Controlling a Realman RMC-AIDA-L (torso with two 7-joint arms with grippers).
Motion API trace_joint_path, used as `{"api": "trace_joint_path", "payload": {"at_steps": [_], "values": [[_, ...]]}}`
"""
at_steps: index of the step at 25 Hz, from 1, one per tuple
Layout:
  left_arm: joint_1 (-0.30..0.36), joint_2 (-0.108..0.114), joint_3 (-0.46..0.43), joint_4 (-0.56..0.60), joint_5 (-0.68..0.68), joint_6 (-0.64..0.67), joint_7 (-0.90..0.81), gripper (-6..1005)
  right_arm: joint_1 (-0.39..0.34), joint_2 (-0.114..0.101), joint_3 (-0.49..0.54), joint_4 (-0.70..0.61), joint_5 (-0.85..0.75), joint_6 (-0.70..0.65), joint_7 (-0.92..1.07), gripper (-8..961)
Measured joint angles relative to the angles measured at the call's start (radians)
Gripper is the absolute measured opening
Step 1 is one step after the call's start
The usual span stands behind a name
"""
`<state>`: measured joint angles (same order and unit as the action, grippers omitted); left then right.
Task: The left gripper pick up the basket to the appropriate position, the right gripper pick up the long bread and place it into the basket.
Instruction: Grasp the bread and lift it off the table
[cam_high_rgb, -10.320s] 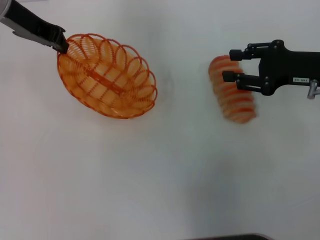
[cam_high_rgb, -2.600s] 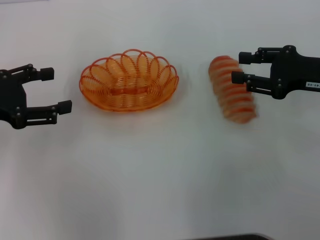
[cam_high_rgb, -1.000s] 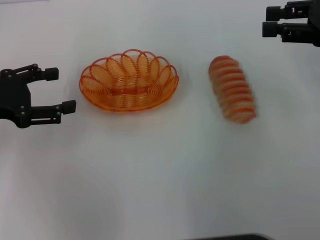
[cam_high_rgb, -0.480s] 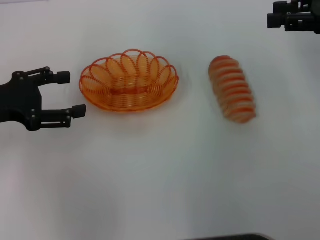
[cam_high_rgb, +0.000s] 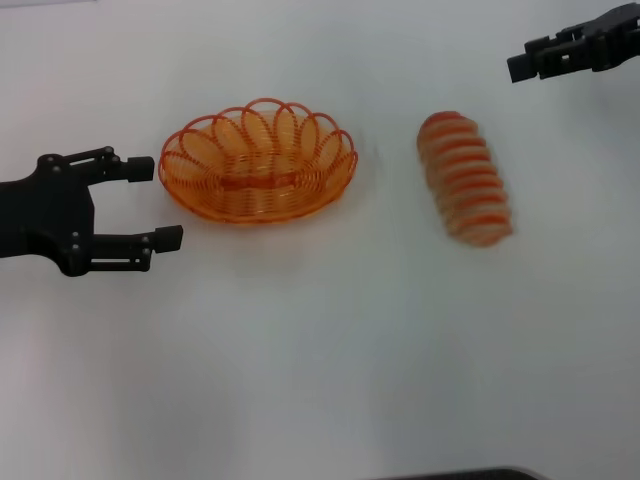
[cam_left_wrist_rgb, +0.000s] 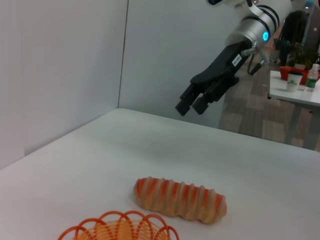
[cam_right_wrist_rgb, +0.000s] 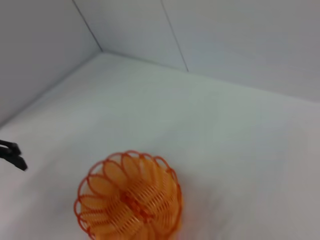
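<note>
Left gripper (cam_high_rgb: 155, 201): jaws wide, advanced since a moment ago; basket (cam_high_rgb: 258, 161) now just ahead of them, untouched on table (cam_high_rgb: 320, 340). Long bread likely next.

Right gripper (cam_high_rgb: 525, 62): withdrawn, jaws part open, empty; long bread (cam_high_rgb: 464, 178) well apart, not yet collected.

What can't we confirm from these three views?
- Right pincer finger gap: head view shows it nearly edge-on, left wrist view shows it far off and edge-on.
- Long bread: missing from the right wrist view, outside its frame.
- Basket: left wrist view cuts it at the frame edge, only the rim loops show.
- Left pincer: open beside the basket, contact unclear.
</note>
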<state>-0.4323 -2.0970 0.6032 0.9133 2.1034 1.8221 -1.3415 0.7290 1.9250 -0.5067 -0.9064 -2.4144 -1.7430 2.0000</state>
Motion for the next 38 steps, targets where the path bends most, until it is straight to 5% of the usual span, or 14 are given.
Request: {"api": "trace_joint_path", "payload": {"at_steps": [19,24,31,38], "values": [[0.000,-0.002,0.010,-0.010,0.022,0.002,0.001,884,0.133,0.041,-0.099,-0.012,-0.160,0.028,0.400,600],[0.000,0.000,0.010,-0.007,0.022,0.002,-0.001,884,0.183,0.057,-0.146,-0.017,-0.259,0.011,0.485,829],[-0.006,0.000,0.010,-0.006,0.022,0.002,0.001,884,0.254,0.091,-0.227,-0.015,-0.449,0.022,0.585,801],[-0.008,0.002,0.012,-0.004,0.022,0.010,0.001,884,0.260,0.094,-0.240,-0.010,-0.462,0.074,0.683,799]]}}
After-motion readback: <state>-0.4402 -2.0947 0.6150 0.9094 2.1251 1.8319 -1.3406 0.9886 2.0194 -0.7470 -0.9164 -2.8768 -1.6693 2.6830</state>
